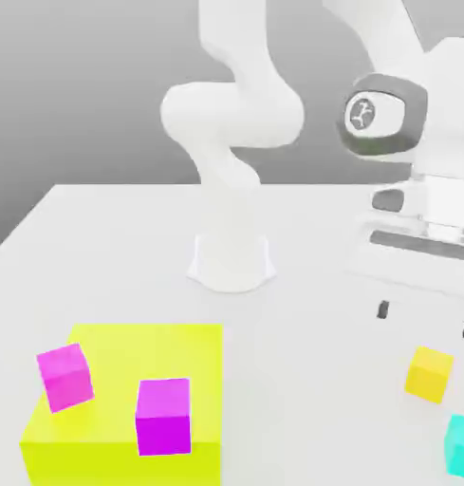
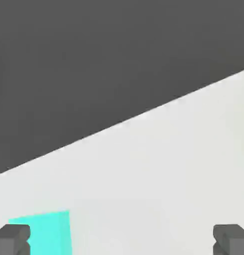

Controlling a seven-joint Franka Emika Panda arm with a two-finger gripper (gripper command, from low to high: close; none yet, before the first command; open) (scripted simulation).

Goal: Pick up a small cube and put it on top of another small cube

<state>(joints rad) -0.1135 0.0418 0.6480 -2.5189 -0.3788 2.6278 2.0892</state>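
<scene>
Orange-yellow cube point(image 1: 429, 374), small and plain, at the lower right of the exterior view's frame: resting on the pale table point(image 1: 311, 399), slightly turned, apart from every neighbour. Likely piece to be lifted, with the approach as the step in hand.

Gripper point(image 1: 426, 320): fingers spread wide apart, nothing between them, tips drawn just above the cube in the exterior view. Exact alignment over the cube impossible to tell from that angle. For a sound grasp: first centre over the cube, then rotate the wrist to match a pair of opposite side faces, descend straight down, and close at about mid-height. Best kept level throughout, to avoid pushing a corner and spinning the cube. After closing, lift clear before any sideways travel.

Next outward, near the lower right edge: cyan cube point(image 1: 461, 446), close enough to call for care with the outer finger; also visible in the hand view, beside one fingertip. Possible base for the stack, though not settled by the task's wording.

Farther off, at the lower left: big lime-yellow block point(image 1: 202, 380), with one upright magenta cube point(image 1: 163, 417) and one tilted magenta cube point(image 1: 66, 377) near it.

Arm: white base point(image 1: 231, 266) at upper centre, links rising out through the top edge and returning at upper right, hand point(image 1: 444, 252) pointed down, fingers directed at the table.
</scene>
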